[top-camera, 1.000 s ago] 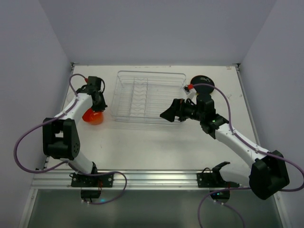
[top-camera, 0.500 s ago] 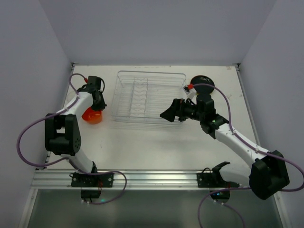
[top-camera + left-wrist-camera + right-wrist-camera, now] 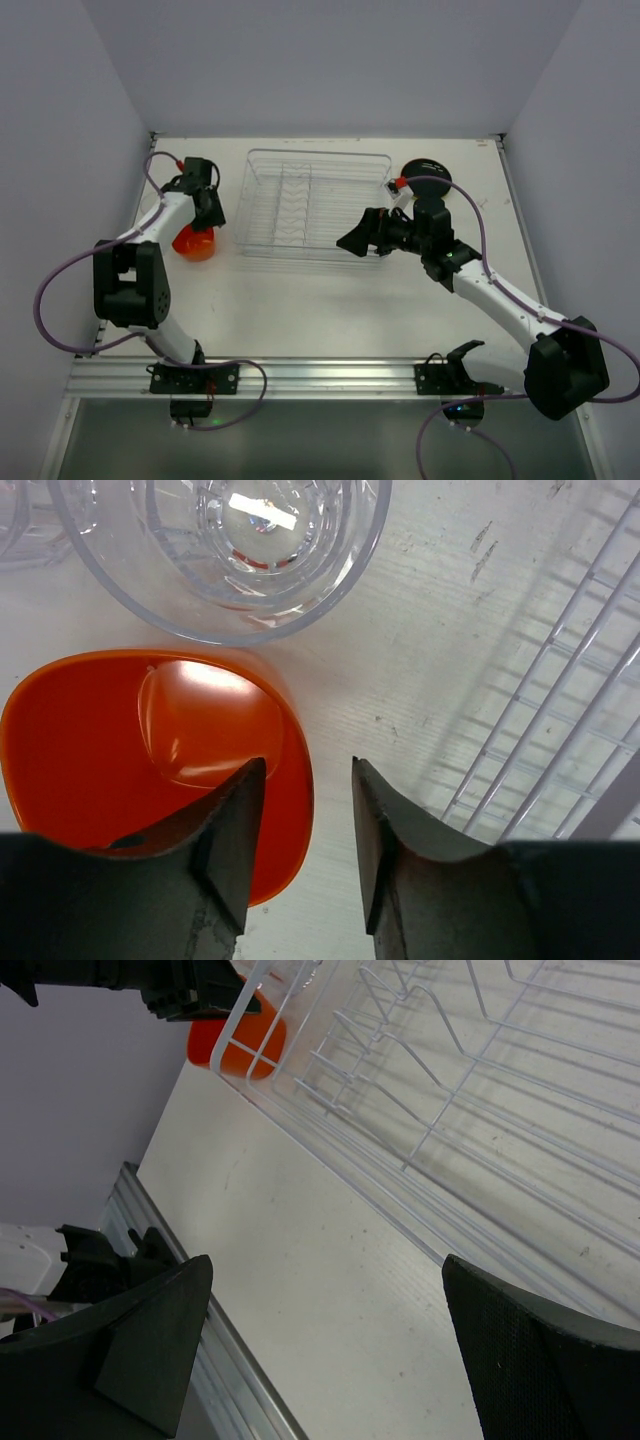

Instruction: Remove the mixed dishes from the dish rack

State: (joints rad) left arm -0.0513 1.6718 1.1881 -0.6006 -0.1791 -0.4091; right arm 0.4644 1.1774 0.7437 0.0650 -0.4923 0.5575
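Observation:
The orange cup (image 3: 195, 243) stands upright on the table left of the dish rack (image 3: 310, 205), whose wires show bare. My left gripper (image 3: 207, 218) hangs just over the cup's rack-side rim. In the left wrist view the left gripper (image 3: 305, 820) is open: one finger is over the orange cup (image 3: 130, 740), the rim lies loose in the gap, and the other finger is over bare table. A clear glass cup (image 3: 230, 560) stands just beyond. My right gripper (image 3: 355, 241) is wide open at the rack's near right corner, holding nothing. A black plate (image 3: 425, 178) lies right of the rack.
A second clear glass (image 3: 20, 520) shows at the left wrist view's top-left corner. The rack's wire wall (image 3: 570, 700) runs close on the right of my left fingers. In the right wrist view my right gripper (image 3: 330, 1330) hovers over table beside the dish rack (image 3: 480, 1110).
My left jaws have parted off the orange cup's rim, and the left wrist has moved slightly at the same height. The cup stays on the table. The right arm has not moved.

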